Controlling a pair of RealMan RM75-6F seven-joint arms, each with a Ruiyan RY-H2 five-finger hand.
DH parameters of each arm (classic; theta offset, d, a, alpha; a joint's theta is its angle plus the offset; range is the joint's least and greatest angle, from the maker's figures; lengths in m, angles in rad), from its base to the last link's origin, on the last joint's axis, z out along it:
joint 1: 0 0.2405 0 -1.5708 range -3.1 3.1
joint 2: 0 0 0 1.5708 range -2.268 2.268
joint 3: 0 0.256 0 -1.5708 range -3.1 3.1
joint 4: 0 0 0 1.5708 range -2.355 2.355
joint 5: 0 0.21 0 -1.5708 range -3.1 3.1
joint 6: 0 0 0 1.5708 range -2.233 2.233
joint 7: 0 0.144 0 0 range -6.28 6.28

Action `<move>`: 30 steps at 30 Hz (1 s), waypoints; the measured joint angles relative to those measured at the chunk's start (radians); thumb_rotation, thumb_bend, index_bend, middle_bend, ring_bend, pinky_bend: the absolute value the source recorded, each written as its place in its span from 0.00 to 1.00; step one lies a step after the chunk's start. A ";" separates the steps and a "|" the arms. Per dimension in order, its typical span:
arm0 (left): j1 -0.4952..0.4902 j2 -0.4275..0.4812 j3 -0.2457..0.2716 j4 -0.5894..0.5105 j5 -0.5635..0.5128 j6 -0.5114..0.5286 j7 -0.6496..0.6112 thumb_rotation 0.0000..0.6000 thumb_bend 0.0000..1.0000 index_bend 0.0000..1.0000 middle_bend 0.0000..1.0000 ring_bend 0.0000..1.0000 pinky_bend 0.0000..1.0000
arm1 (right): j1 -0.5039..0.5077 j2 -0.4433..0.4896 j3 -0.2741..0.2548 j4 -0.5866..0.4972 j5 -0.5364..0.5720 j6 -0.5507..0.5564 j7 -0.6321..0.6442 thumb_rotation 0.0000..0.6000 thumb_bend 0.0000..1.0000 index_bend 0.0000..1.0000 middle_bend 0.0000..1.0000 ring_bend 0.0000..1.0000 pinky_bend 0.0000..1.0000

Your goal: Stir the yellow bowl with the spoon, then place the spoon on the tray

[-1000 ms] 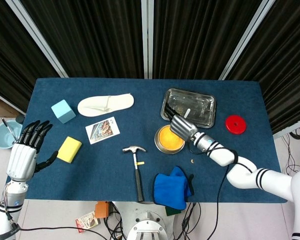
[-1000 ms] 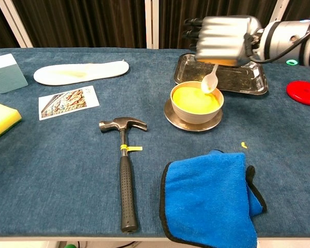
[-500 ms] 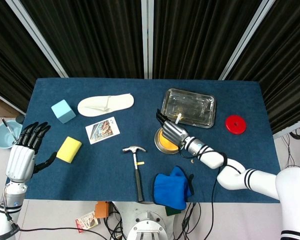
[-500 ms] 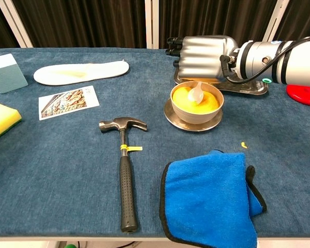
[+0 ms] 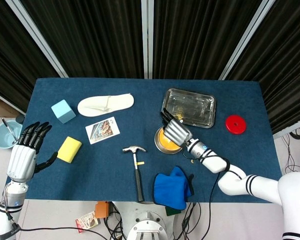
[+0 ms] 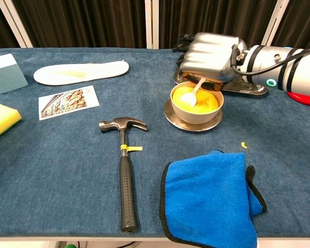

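Note:
The yellow bowl (image 6: 197,101) stands on a saucer right of the table's middle, and shows partly under my right hand as the bowl (image 5: 164,141) in the head view. My right hand (image 6: 211,51) hovers over its far rim and holds a white spoon (image 6: 191,96) whose tip dips into the bowl's left side. In the head view this right hand (image 5: 175,131) covers only part of the bowl. The metal tray (image 5: 189,106) lies just behind the bowl. My left hand (image 5: 25,152) hangs off the table's left edge, fingers spread, holding nothing.
A hammer (image 6: 123,163) lies left of the bowl and a blue cloth (image 6: 209,198) in front of it. A red disc (image 5: 235,124) sits right of the tray. A white insole (image 5: 105,104), photo card (image 5: 102,130), yellow sponge (image 5: 69,149) and light blue block (image 5: 63,111) fill the left half.
My right hand came down from the tray side to the bowl, dipped the spoon in, then shifted right while the spoon's tip swung to the bowl's left side. The left hand stayed still.

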 measured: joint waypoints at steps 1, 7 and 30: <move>0.000 0.001 0.000 -0.002 0.000 -0.001 0.002 1.00 0.24 0.11 0.11 0.08 0.13 | -0.007 0.001 0.003 0.001 0.002 0.010 0.029 1.00 0.51 0.74 0.30 0.08 0.09; -0.005 0.006 -0.002 -0.023 0.001 -0.008 0.017 1.00 0.24 0.11 0.11 0.08 0.13 | -0.044 0.016 0.018 -0.003 0.013 0.054 0.165 1.00 0.52 0.74 0.30 0.08 0.09; 0.002 0.013 -0.003 -0.043 0.002 -0.003 0.056 1.00 0.24 0.11 0.11 0.08 0.13 | 0.026 0.107 -0.011 -0.063 -0.103 0.018 -0.438 1.00 0.52 0.74 0.31 0.08 0.04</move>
